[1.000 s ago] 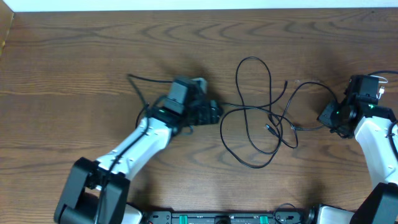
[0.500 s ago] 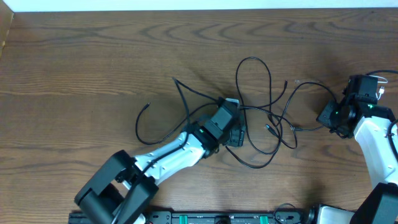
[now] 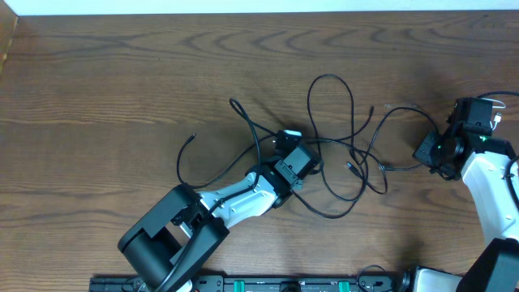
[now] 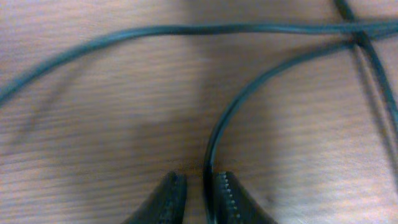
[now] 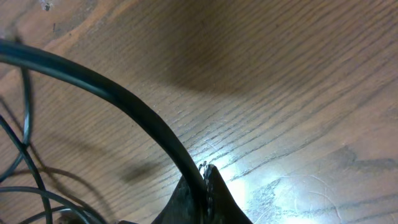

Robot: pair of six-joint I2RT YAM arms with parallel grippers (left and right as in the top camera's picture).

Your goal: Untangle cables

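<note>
The black cables (image 3: 328,76) lie in loose, overlapping loops on the wooden table (image 3: 122,81), right of its centre. One end trails out toward the left half. The left gripper (image 3: 296,156) sits low at the left side of the loops. Its wrist view shows its fingers (image 4: 231,194) almost together, with a cable strand (image 4: 214,134) between them. Near the right edge, the right gripper (image 3: 427,151) is closed tight on a second strand (image 5: 124,102), which arcs away over the wood.
</note>
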